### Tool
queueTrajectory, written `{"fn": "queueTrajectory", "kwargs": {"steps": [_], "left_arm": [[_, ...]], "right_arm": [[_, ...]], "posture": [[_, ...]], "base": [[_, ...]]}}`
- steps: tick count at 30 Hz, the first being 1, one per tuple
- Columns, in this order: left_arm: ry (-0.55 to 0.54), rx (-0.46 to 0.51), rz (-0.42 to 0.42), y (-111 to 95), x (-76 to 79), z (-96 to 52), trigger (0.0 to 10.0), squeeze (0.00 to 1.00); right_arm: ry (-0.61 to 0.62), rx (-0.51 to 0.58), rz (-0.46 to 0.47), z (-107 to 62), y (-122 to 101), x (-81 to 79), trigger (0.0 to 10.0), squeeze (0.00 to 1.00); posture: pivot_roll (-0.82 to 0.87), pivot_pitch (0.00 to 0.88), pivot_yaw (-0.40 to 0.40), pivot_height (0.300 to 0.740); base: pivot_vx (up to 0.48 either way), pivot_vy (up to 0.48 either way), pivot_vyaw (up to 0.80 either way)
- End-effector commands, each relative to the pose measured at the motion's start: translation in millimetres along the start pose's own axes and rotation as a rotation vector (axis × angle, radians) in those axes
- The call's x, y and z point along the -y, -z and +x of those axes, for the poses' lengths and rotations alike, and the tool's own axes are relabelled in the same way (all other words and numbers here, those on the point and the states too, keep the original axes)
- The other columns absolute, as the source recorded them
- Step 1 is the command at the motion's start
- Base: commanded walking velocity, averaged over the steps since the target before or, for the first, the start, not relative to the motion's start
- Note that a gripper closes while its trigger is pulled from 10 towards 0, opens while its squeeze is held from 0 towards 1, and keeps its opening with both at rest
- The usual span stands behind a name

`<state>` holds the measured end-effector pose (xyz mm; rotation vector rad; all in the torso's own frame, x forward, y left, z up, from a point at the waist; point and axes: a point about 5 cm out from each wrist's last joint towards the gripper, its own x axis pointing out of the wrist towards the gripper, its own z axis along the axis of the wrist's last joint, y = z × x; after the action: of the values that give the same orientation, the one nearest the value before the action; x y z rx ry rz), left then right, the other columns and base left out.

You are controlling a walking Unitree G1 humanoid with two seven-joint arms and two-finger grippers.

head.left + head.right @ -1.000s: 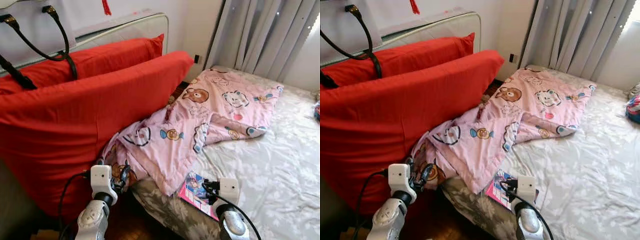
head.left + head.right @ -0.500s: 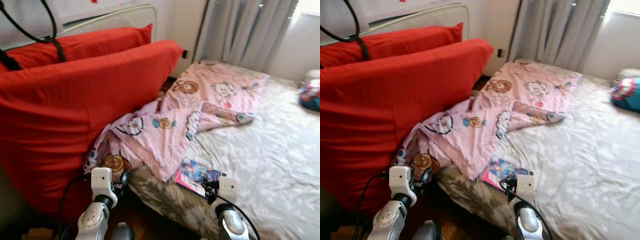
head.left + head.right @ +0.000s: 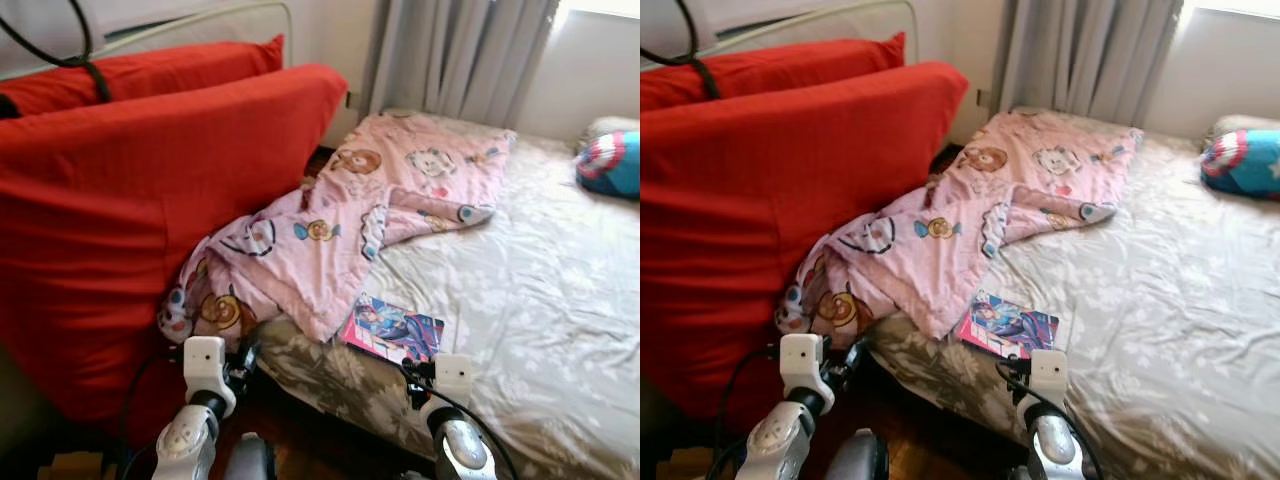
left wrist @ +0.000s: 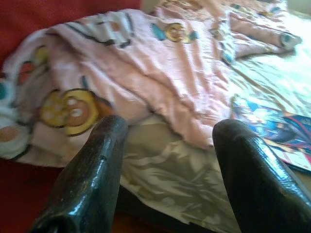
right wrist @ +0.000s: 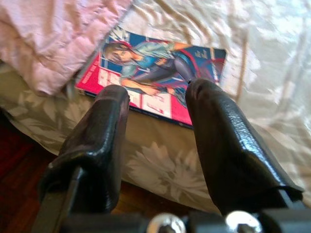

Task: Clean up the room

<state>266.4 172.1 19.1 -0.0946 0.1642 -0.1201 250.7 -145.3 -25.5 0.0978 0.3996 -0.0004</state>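
Approaching the bed, nothing picked up yet: right gripper point(image 5: 158, 131) empty with fingers parted, aimed at the comic book point(image 3: 392, 328) lying flat near the mattress edge, left gripper point(image 4: 167, 165) likewise spread and empty, low beside the hanging corner of the pink blanket point(image 3: 350, 220). Next, probably closing in and sliding a finger under the thin book, awkward against the soft sheet point(image 3: 540, 270). Farther off, blanket hem just beside the book, red cushions point(image 3: 150, 200) leaning on the left, blue pillow point(image 3: 610, 162) by the curtains point(image 3: 450, 55).
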Motion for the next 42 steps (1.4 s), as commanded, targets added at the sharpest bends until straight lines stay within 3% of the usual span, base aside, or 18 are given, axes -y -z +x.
{"fn": "queueTrajectory", "kwargs": {"steps": [1,42], "left_arm": [[0.002,-0.009,-0.001,1.4,-0.6,0.1,10.0,0.00],[0.014,-0.012,-0.011,1.8,0.2,1.8,10.0,0.00]], "right_arm": [[0.008,-0.012,0.006,0.6,0.6,0.9,10.0,0.00],[0.024,-0.029,0.008,2.2,1.8,1.7,10.0,0.00]], "posture": [[0.03,0.029,-0.048,0.650],[0.03,0.019,-0.041,0.631]], "base": [[0.000,0.000,0.00],[0.000,0.000,0.00]]}}
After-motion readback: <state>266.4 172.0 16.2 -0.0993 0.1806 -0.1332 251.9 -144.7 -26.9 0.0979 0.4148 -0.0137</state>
